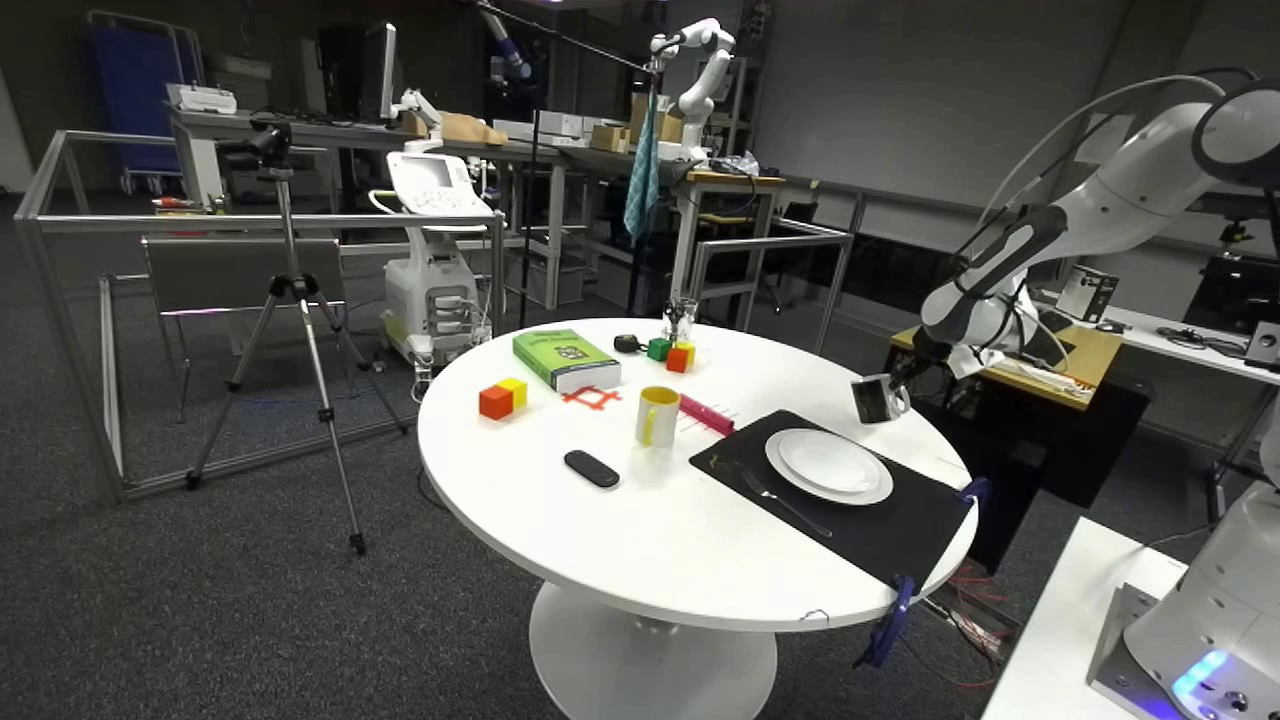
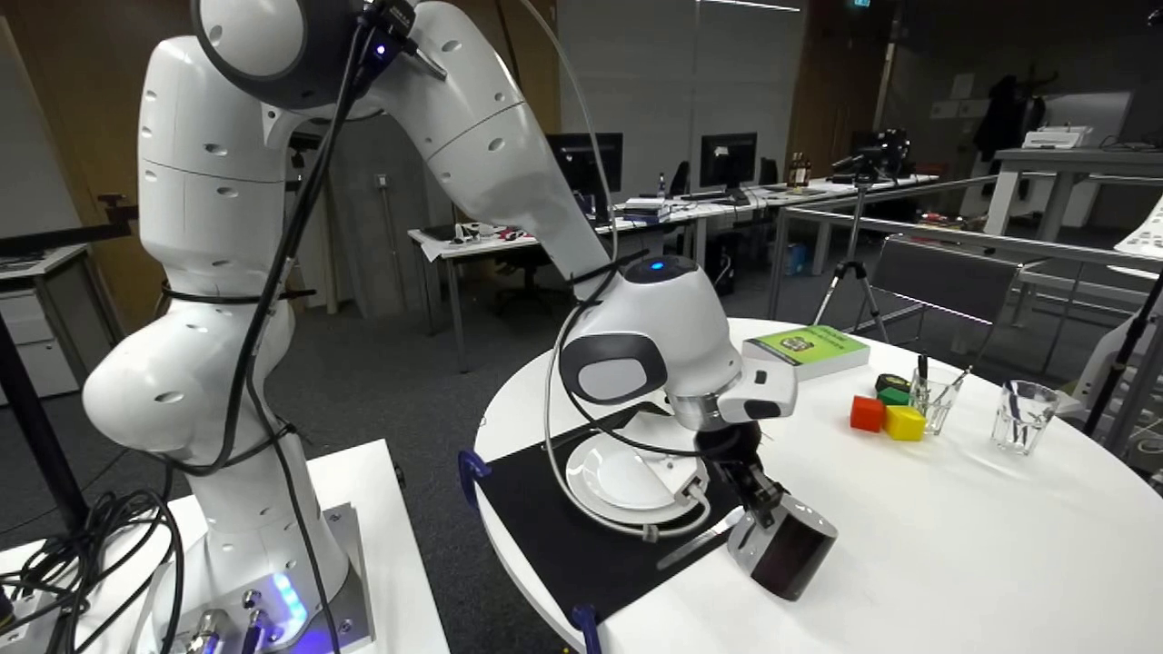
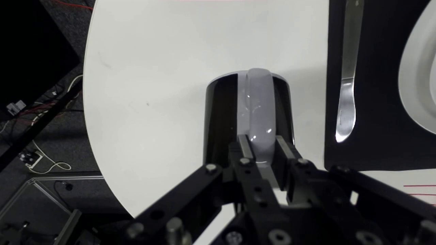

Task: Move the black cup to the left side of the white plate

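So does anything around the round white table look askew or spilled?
The black cup is tilted instead of standing upright, in both exterior views; its handle is pinched in the gripper, which probably explains it. I see no spill.

The black cup (image 2: 785, 548) looks glossy, its pale handle (image 3: 261, 112) shiny too, the white plate (image 1: 829, 463) smooth and glossy, the knife (image 3: 348, 71) polished metal, the placemat (image 3: 374, 143) matt, the tabletop (image 3: 153, 68) smooth.

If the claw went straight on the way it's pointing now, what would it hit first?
The claw grips the black cup by its handle, so the cup would probably meet the white table first, though depth is hard to judge.
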`<state>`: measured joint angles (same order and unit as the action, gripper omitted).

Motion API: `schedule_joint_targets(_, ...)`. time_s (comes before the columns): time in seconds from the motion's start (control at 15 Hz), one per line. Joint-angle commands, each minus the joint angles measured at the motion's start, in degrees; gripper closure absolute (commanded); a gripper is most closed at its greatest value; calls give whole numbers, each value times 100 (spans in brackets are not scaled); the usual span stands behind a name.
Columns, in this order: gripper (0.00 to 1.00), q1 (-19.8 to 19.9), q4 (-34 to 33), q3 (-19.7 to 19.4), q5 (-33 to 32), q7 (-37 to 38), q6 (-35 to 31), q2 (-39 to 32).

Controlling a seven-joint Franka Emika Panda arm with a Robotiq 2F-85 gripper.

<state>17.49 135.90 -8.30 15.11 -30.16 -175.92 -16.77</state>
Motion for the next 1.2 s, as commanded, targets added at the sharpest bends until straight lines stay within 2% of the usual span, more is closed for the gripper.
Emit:
schedule_joint_targets(0.0,95,191,-165,207,39,-251,-310,-91)
schedule_joint_targets(0.53,95,453,-167,662,10,-257,-692,-222)
schedule_joint_targets(1.13,95,923,-166,1116,-116,-302,-1004,-408)
